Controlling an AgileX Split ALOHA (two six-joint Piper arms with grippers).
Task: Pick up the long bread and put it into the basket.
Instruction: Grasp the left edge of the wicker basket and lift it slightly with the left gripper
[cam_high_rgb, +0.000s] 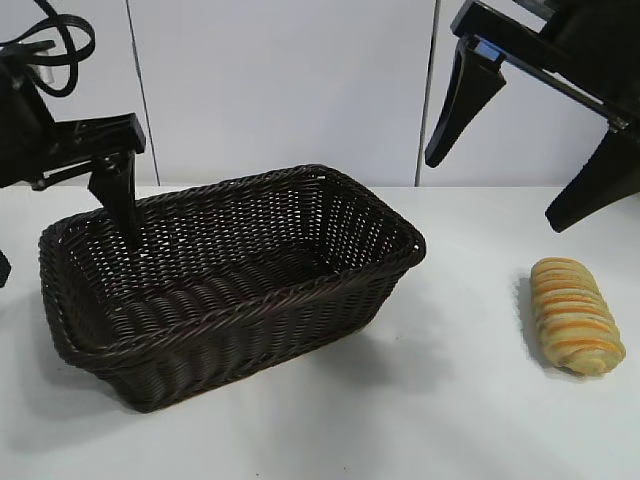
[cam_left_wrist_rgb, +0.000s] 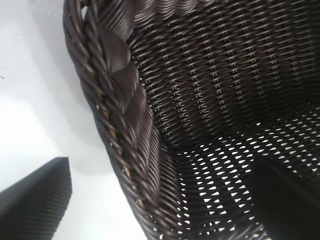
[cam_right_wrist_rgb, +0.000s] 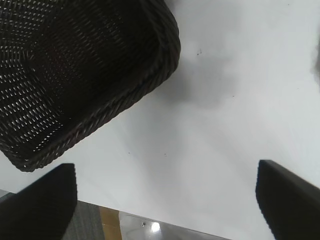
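The long bread (cam_high_rgb: 576, 315) lies on the white table (cam_high_rgb: 450, 420), over on the right arm's side, well apart from the basket (cam_high_rgb: 230, 290). It is an oblong loaf, golden-tan, ribbed crosswise with pale yellow and orange-brown stripes, rounded at both ends and far smaller than the basket. Nothing touches it.

The basket sits toward the left arm's side, a big rectangular thing of dark brown wicker with sloping walls. Its rim is a thick braid, and the weave below runs in fine tight rows. Nothing lies in it but a gripper finger.

The right gripper (cam_high_rgb: 530, 160) hangs in the air above and behind the bread, its two black tapering fingers spread wide and holding nothing. The left gripper (cam_high_rgb: 60, 230) is at the basket's far-left corner, and it too is open: one finger (cam_high_rgb: 118, 205) reaches down inside the basket by the wall, the other sits outside it.

The left wrist view brings the braid right up close: twisted bundles of ribbed strands along the rim (cam_left_wrist_rgb: 125, 115), and light showing through the small gaps in the woven floor. It also shows the rim passing between the two fingers, which the exterior view barely shows. The right wrist view takes in the basket's corner (cam_right_wrist_rgb: 150, 60) and bare white table between its spread fingers (cam_right_wrist_rgb: 42, 205), with the bread out of its sight.
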